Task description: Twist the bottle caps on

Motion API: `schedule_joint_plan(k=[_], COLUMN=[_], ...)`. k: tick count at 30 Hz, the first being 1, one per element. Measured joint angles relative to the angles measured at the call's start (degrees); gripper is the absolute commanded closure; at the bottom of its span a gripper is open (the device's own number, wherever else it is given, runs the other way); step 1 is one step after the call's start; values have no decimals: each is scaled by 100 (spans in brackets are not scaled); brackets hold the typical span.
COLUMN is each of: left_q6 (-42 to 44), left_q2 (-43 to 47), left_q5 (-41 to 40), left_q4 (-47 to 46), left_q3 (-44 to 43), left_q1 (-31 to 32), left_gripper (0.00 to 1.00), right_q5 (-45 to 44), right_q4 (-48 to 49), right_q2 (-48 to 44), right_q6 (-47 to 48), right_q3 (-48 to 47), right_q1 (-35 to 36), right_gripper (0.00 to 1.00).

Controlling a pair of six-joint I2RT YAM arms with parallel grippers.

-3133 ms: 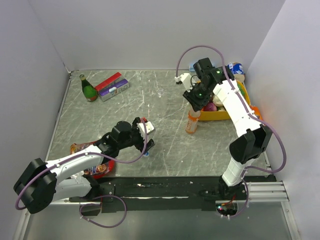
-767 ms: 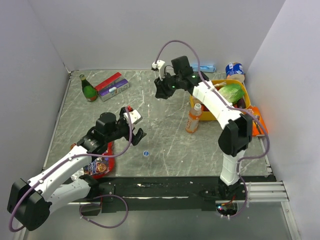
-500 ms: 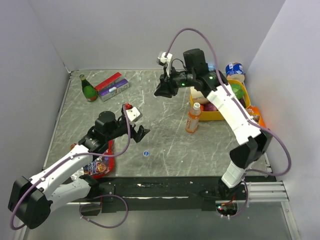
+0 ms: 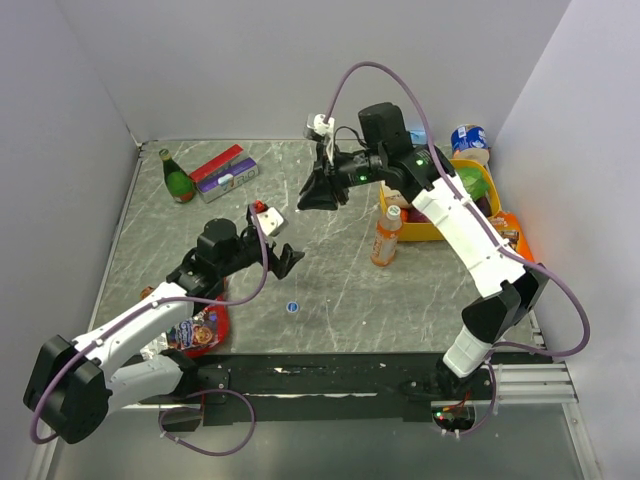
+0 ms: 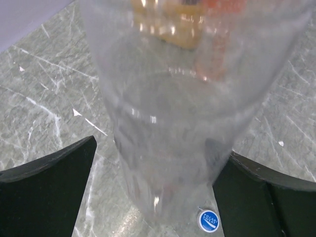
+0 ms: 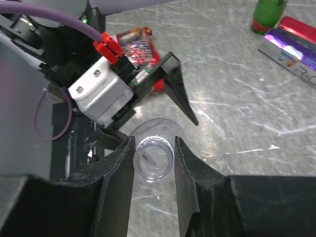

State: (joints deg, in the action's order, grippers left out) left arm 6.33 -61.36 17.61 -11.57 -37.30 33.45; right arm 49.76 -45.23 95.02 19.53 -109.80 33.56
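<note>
The right arm's fingers (image 6: pixel 153 143) are clamped on the bare neck of a clear bottle (image 5: pixel 182 128), which looks empty, and hold it up off the desk (image 4: pixel 350 285). The open mouth points back along those fingers, and the body hangs out beyond their tips, towards the other arm. I'd say it is held by the neck so the wider body is free for someone else to take.

The left arm's fingers (image 5: pixel 162 148) stand wide apart, one on each side of that body, and I can't see that they touch it. It looks like a handover being lined up: the left would steady the bottle so the right can let go and fetch a cap.

The blue cap (image 5: pixel 208 220) lies flat on the desk, below the left fingers and just past the bottle's lower end, near at hand. The orange bottle (image 4: pixel 384 243) stands upright on the desk, below the right arm and well apart from both sets of fingers. A whitish cap (image 4: pixel 394 212) sits on top; whether it is screwed tight, I cannot tell.
</note>
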Motion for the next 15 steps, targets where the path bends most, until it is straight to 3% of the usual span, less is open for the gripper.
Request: schedule_joint_plan(k=[6,10,11,14,15], left_q6=[-2,7,15,33,26], left_q2=[2,2,2,4,9], left_q5=[280,549,612,782,813], left_q4=[-96,-98,-94,-63,-42], left_q3=[0,0,0,0,0], left_q1=[0,0,0,0,0], left_gripper=[12,23,30,38,39], right_q5=[92,94,94,90,83], right_q4=[4,7,7,13,11], right_q2=[-2,-2,-2,-2,-2], right_q6=[-90,-153,-170,-179,-195], right_q3=[0,2,4,33,42], right_q1=[76,81,81,81,81], right_gripper=[100,100,100,72,53])
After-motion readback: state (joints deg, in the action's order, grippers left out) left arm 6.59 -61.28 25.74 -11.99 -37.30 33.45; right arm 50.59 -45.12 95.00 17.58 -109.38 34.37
